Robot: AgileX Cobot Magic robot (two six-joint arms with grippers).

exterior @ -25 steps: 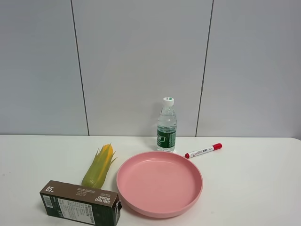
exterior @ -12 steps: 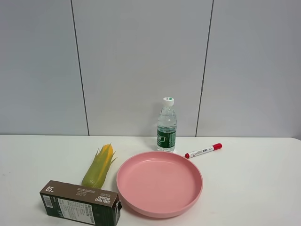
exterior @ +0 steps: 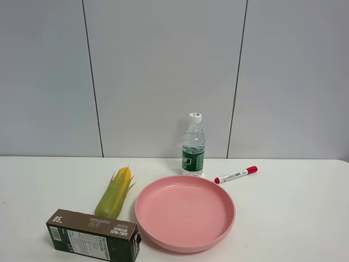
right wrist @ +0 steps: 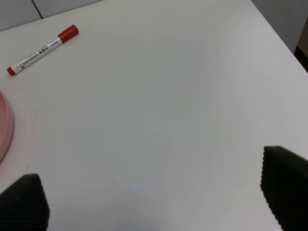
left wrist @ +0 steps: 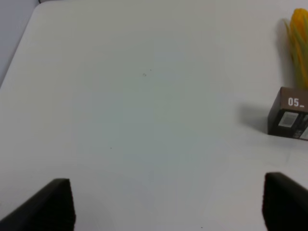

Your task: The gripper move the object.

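Espresso carton (exterior: 92,236) lies near-left on the worktop (exterior: 289,218); the left tool (left wrist: 166,204), spread wide and empty, should straddle its narrow width.

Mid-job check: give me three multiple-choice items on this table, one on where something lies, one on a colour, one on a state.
1. The coffee carton lies:
A. on the plate
B. near the table's front edge, left of the plate
C. behind the bottle

2. The marker's cap is:
A. red
B. blue
C. green

3. The left pincer is:
A. shut on the carton
B. shut on the corn
C. open, holding nothing

Answers: B, the carton sits front left beside the pink plate. A, the cap shows red. C, its fingers stand wide apart over bare table.
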